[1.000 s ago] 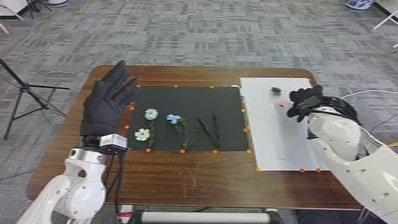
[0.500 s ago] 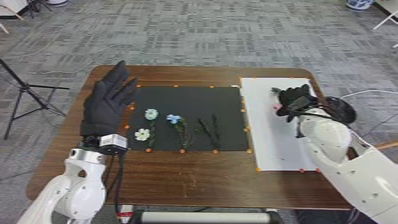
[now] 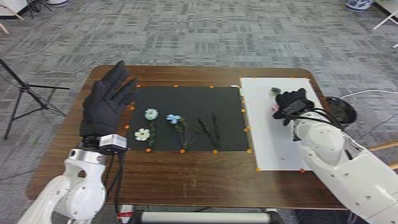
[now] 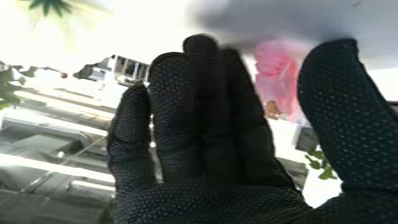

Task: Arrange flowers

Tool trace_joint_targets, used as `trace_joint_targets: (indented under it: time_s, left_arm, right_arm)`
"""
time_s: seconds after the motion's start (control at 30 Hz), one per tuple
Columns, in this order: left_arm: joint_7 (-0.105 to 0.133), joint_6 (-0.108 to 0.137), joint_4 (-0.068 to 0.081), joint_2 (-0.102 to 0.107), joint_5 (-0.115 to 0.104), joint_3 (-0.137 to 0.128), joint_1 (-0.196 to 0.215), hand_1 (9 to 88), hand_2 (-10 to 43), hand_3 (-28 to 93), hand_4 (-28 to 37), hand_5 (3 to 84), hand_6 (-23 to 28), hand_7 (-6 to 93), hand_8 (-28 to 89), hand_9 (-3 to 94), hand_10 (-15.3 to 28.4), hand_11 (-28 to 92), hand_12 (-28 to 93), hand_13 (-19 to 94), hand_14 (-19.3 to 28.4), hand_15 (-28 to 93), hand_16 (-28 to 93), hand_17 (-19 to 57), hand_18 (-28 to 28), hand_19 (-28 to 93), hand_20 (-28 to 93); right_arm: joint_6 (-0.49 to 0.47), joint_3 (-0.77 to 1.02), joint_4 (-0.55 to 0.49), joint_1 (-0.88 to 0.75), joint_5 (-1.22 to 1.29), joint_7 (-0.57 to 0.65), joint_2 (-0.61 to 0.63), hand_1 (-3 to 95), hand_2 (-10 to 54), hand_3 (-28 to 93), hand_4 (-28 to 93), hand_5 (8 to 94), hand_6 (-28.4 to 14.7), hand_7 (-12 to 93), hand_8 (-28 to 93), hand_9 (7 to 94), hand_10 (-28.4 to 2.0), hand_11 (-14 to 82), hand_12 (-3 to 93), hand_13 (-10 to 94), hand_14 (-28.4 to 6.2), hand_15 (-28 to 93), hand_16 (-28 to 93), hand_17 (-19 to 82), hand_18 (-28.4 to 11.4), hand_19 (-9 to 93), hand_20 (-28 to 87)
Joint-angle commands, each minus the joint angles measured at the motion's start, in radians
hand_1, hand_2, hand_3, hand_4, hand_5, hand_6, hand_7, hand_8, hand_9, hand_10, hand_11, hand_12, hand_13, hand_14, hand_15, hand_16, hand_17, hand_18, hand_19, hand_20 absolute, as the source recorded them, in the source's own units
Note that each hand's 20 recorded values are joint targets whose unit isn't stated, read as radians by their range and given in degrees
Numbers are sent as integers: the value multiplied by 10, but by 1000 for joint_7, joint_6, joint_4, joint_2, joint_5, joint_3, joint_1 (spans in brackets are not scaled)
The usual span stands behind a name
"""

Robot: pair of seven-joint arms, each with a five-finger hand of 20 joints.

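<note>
Fingers extend straight from the left hand (image 3: 105,107), beside the black mat (image 3: 182,94). On the mat, a white flower (image 3: 143,134) sits near a pale blue one (image 3: 151,114); next come a blue flower (image 3: 173,118) and dark stems (image 3: 209,131). Over the white sheet (image 3: 277,150), the right hand (image 3: 295,103) has straight fingers with the thumb apart, a pink flower (image 4: 277,70) showing between them. A small green sprig (image 3: 275,90) lies near its fingertips.
</note>
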Motion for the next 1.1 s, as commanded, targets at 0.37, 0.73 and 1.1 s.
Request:
trace_joint_targets:
  time_s: [0.37,0.73,1.1]
  left_arm:
    - [7,12,-11,-4,0,-16,15,232,-11,605,-270,267,3,153,-85,215,97,105,162,189,134,80,71,-120,197,402,71]
    - [-37,66,-12,19,-46,-78,160,231,-12,606,-269,265,3,154,-85,214,97,105,162,189,134,80,71,-119,196,402,71]
    - [-37,76,-19,21,-33,-88,191,234,-13,604,-269,265,3,156,-86,212,97,105,164,186,133,80,72,-121,196,403,72]
  right_arm:
    - [119,-34,19,13,-2,-3,-43,460,-89,820,-281,662,27,481,47,798,-57,247,474,658,-54,681,347,262,-193,796,496]
    - [197,-138,-69,61,47,-54,-140,453,-95,846,-207,716,12,475,49,838,-51,250,512,694,-48,690,386,293,-193,833,514]
    - [241,-290,-99,131,42,-82,-309,463,-95,838,-223,714,13,487,17,835,-54,260,521,685,-52,702,393,288,-195,829,518]
